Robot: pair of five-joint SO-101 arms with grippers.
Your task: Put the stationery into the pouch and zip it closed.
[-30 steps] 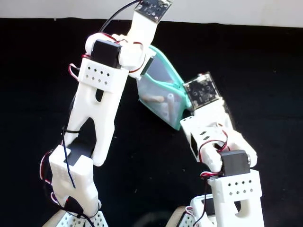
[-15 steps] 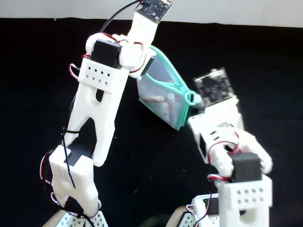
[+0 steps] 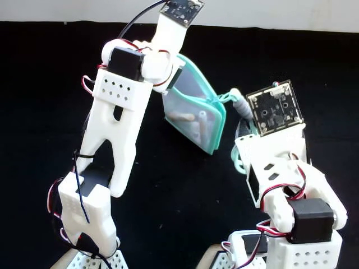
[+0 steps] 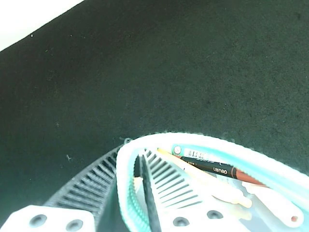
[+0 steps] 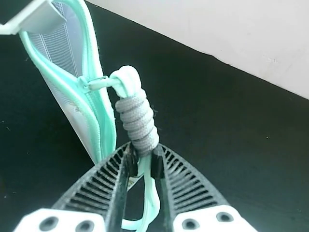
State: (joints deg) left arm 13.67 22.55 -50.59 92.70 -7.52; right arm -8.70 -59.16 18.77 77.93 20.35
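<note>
Gripping the rim of the mint pouch [image 4: 126, 193], the left end effector [image 4: 141, 169] holds it up over the black table [image 3: 50, 73]. Pens [image 4: 217, 171] lie inside the pouch. The right end effector [image 5: 141, 157] is closed on the grey cord pull [image 5: 136, 121], which is tied to the zipper partway along the pouch's mouth.

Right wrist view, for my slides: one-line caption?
Right pincer clamps the grey corded zipper pull of the translucent mint-green pouch.

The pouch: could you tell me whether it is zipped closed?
Cannot tell: the right hand grips the zipper cord and pens lie inside, but the seam is unclear.
</note>
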